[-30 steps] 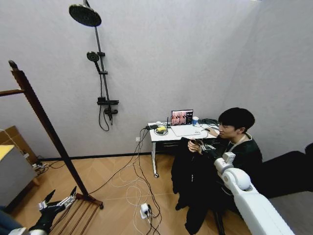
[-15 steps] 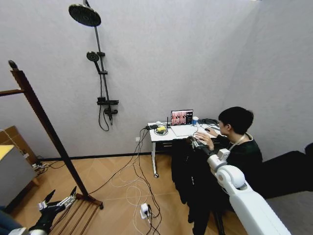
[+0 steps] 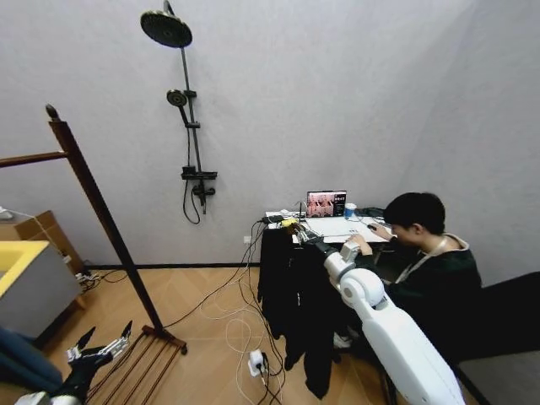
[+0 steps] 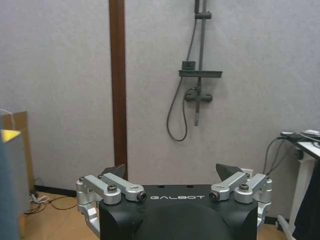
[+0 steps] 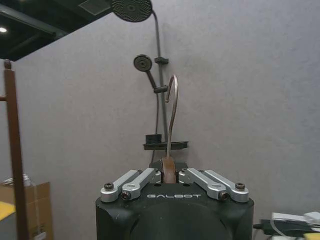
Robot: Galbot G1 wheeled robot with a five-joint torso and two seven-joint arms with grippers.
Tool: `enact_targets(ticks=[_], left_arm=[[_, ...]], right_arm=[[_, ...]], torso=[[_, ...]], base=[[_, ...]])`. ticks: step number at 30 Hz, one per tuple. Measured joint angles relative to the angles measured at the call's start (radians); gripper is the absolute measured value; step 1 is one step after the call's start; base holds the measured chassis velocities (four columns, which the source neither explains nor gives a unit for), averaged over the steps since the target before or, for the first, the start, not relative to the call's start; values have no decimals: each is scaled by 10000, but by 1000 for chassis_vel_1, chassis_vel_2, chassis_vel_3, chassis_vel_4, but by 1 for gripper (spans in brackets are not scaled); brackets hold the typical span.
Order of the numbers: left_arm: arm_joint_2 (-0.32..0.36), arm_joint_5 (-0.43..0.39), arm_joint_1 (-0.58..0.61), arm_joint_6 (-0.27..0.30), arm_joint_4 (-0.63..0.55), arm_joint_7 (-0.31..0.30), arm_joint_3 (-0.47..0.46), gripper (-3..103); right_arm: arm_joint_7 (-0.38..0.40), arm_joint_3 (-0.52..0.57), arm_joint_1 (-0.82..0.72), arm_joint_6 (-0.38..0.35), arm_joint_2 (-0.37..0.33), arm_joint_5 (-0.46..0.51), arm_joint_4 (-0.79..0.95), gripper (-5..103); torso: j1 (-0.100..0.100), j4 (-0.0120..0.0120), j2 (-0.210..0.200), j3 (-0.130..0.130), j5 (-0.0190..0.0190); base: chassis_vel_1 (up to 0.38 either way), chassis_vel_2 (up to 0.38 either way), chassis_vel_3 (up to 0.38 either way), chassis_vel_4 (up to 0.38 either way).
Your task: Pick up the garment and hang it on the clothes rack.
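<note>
Hovering at about table height, well above the rack's slatted shelf, the left end effector (image 3: pixel 99 348) has its fingers spread wide and empty. Farther out, the right end effector (image 3: pixel 301 235) is clamped on the hanger (image 5: pixel 170 120), suspending the garment (image 3: pixel 295 304) before the table (image 3: pixel 337 229). The clothes rack (image 3: pixel 97 211) stands well apart, left.

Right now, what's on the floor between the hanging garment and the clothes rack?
In the head view, loose cables and a white power strip lie on the wooden floor between the garment and the clothes rack.
</note>
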Motion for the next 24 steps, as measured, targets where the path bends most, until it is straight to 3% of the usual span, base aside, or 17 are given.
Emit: enact_targets(ticks=[13, 24], left_arm=[[0, 0, 1, 0, 0, 0, 0, 100], [0, 0, 1, 1, 1, -1, 0, 100]], right_arm=[[435, -1497, 1280, -651, 603, 713, 353, 9], [129, -2308, 2835, -677, 961, 386, -468, 9]], torso=[[-5, 1, -12, -5, 0], [-106, -1, -214, -105, -2]], base=[[108, 98, 113, 107], [128, 118, 132, 124]])
